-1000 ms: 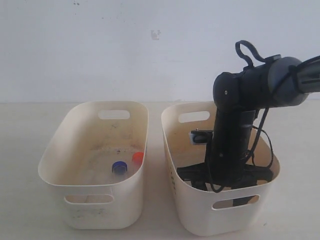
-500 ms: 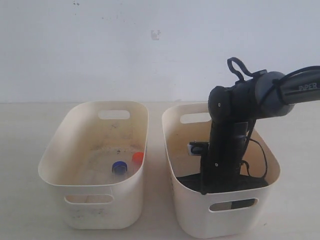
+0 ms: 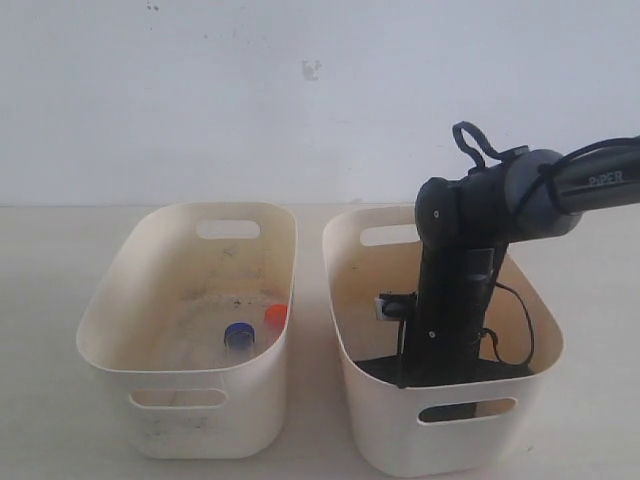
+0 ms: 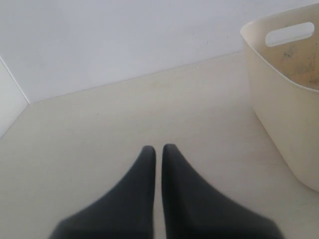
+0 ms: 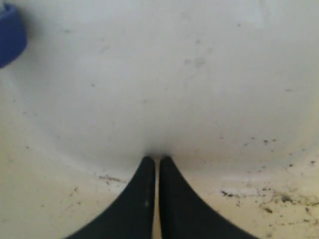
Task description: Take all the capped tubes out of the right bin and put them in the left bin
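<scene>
Right claw (image 5: 153, 159) closed, empty, tips low inside right bin (image 3: 400, 435).

Robot lab test bench, plain white wall (image 3: 200, 110), beige tabletop (image 3: 40, 300), black robot arm (image 3: 455, 290) in the right bin (image 3: 385, 425)

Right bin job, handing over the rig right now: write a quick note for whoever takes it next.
Left gripper: shut, empty, over the table beside the left bin.
Right gripper: shut, nothing between its tips, down inside the right bin, close to its floor.
Done: a blue-capped tube and an orange-capped tube lie in the left bin.
Left: a blue cap shows at the edge of the right wrist view, not gripped; that tube has to go over. The right arm hides much of the right bin's floor, so check there for more.
</scene>
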Controlling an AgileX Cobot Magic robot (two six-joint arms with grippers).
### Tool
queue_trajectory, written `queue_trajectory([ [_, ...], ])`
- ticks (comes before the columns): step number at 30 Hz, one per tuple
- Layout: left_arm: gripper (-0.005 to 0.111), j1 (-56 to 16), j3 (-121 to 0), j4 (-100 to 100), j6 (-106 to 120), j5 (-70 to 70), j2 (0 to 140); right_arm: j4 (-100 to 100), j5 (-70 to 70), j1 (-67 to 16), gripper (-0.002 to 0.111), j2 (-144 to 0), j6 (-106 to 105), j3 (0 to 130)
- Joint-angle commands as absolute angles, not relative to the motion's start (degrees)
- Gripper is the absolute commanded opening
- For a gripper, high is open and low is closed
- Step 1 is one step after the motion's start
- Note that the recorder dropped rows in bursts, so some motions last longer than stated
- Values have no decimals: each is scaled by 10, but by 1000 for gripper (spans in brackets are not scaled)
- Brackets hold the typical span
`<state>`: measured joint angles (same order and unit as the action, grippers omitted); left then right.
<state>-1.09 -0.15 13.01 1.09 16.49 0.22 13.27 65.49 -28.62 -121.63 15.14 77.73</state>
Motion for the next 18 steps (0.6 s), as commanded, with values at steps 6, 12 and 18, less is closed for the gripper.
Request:
queue_trajectory([
  [6,4,-12,0,131,12,163,0,130,575,-286,0,-1210,159,767],
  [12,4,-12,0,131,12,163,0,130,529,-286,0,-1160,165,767],
  [18,4,-12,0,131,12,163,0,130,497,-286,0,-1142,168,767],
])
